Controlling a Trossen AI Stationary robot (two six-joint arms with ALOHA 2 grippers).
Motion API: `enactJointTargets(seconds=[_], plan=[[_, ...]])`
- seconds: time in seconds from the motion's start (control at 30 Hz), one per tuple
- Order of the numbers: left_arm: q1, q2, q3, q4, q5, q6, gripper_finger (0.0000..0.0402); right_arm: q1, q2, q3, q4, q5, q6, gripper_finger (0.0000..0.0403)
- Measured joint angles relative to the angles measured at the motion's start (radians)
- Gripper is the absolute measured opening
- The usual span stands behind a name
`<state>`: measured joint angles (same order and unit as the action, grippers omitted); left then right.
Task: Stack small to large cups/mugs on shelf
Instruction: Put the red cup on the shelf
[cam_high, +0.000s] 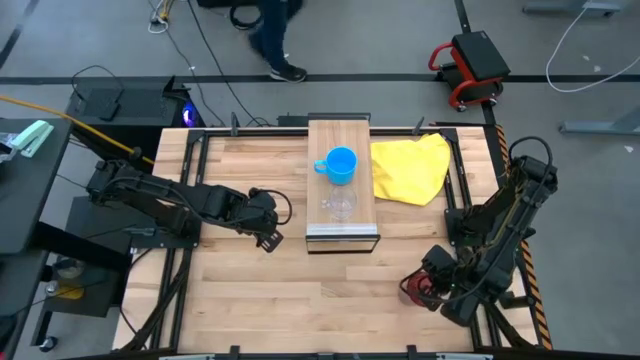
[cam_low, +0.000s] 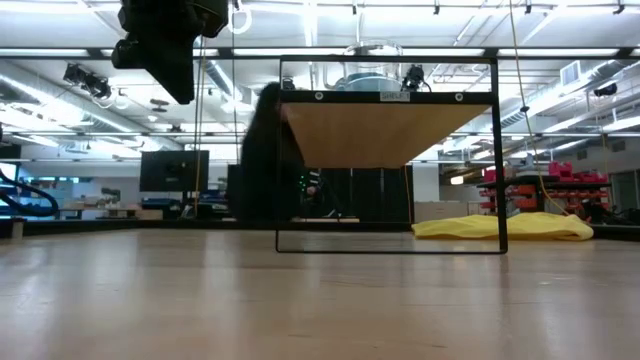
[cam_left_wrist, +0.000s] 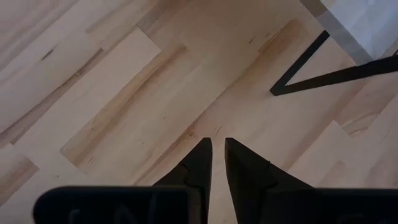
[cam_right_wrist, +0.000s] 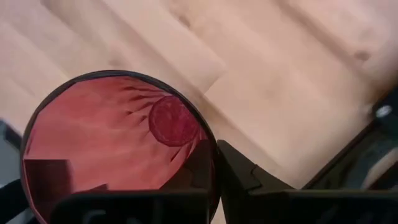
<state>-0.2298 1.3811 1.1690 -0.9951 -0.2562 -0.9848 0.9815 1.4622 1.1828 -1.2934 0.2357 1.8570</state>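
Two cups already on the shelf (cam_high: 341, 129) from above: bright blue mug (cam_high: 341, 163) near the middle of the board, small clear glass cup (cam_high: 340, 206) just in front of it, toward the near end. Left gripper (cam_high: 268, 222) raised beside the shelf's left edge, empty. Right gripper (cam_high: 420, 287) at the near right corner of the table (cam_high: 260, 300), with the dark red tumbler (cam_high: 409, 290) at its tip, well apart from the shelf. Yellow cloth (cam_high: 411, 167) lying to the right of the shelf. From table height, only the underside of the board and its dark frame, the cloth behind; one dark arm hanging at upper left, cups barely visible on top. Past the left wrist, both fingers (cam_left_wrist: 194, 167) nearly together with only a thin gap, nothing between, bare table below and a frame leg close by. Past the right wrist, open mouth of the tumbler seen from above, one finger (cam_right_wrist: 245, 177) pressed on the outside of its rim, so probably clamped on the wall. Possible trouble: thin rim grip, so risk of tilting or slipping during the carry; also risk of knocking the glass cup when approaching the narrow board.
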Motion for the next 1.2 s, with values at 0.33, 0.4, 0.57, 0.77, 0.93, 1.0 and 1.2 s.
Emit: enactJointTargets(seconds=[0.33,0.4,0.57,0.77,0.93,1.0,1.2], plan=[[0.003,0.0,0.0,-0.001,-0.021,0.001,0.005,-0.146,-0.149,0.039,-0.188,0.091,-0.174,0.0007],[0.003,0.0,0.0,-0.001,-0.021,0.001,0.0049,-0.191,-0.194,0.039,-0.228,0.104,-0.21,0.0007],[0.002,0.0,0.0,-0.001,-0.03,0.001,0.0043,-0.318,-0.315,0.039,-0.28,0.156,-0.321,0.0007],[0.004,0.0,0.0,-0.001,-0.05,0.001,0.0036,-0.514,-0.437,0.039,-0.277,0.218,-0.486,0.0007],[0.005,0.0,0.0,-0.003,-0.066,0.001,0.003,-0.683,-0.507,0.04,-0.278,0.262,-0.628,0.0007],[0.005,0.0,0.0,-0.003,-0.077,0.001,0.0028,-0.756,-0.524,0.05,-0.281,0.279,-0.688,0.0007],[0.042,0.0,0.0,-0.002,-0.088,0.001,0.003,-0.965,-0.506,0.213,-0.25,0.344,-0.913,0.0007]])
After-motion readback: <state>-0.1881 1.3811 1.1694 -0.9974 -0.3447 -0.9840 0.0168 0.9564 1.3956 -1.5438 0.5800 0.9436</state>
